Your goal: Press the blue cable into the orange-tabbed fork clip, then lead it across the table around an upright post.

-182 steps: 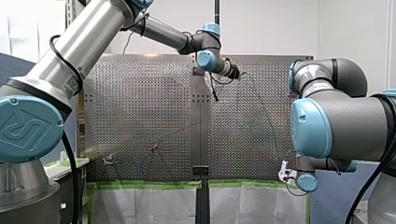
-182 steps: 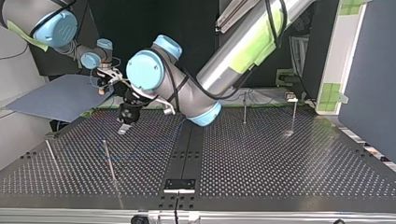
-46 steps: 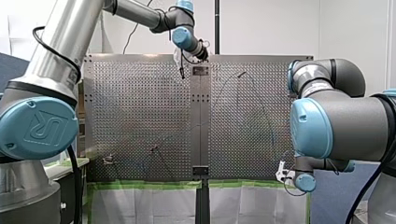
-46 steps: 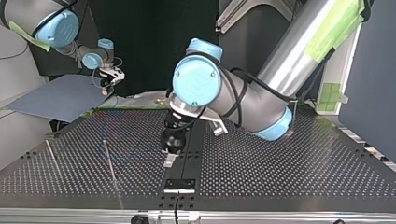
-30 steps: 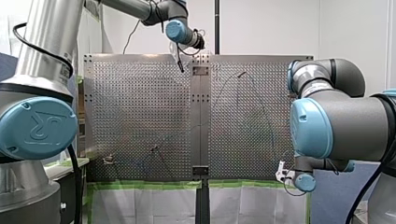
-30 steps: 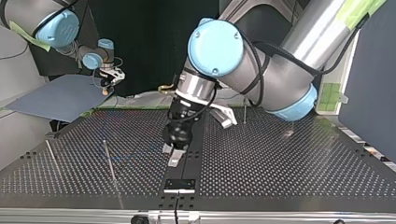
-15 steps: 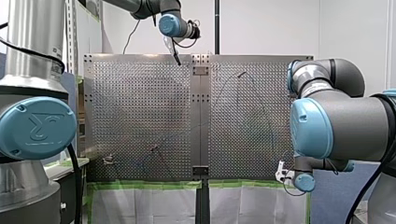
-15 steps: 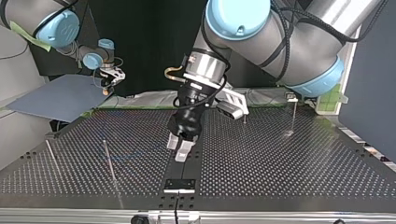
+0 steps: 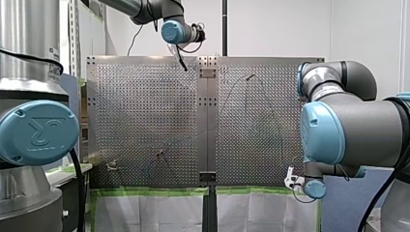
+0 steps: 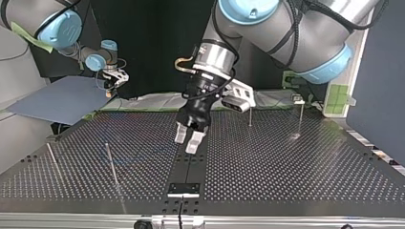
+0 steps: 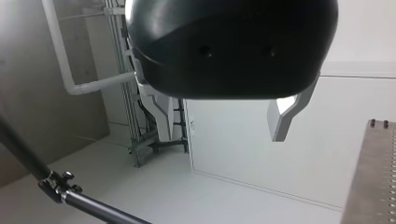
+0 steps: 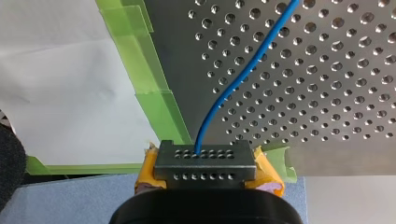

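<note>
Between the yellow pads of my right gripper, which stand apart with a dark perforated block between them, the blue cable leaves the jaws. It runs ahead over the perforated table, past strips of green tape at the table's edge. This grip sits at ten o'clock in the top view, just beyond the table, and probably anchors one end so that the rest can be led under light tension. My left gripper hangs above the dark centre strip near the top view's middle. Its two pale fingers are apart with nothing between them, which suggests readiness for a fresh grasp. On the table the cable shows only as a faint blue trace beside the upright post at eight o'clock. Whether it sits in the fork clip cannot be told, the clip being too small to make out. Count: two arms, two grippers, one cable, and four upright posts, two toward eight o'clock and two toward three o'clock.
</note>
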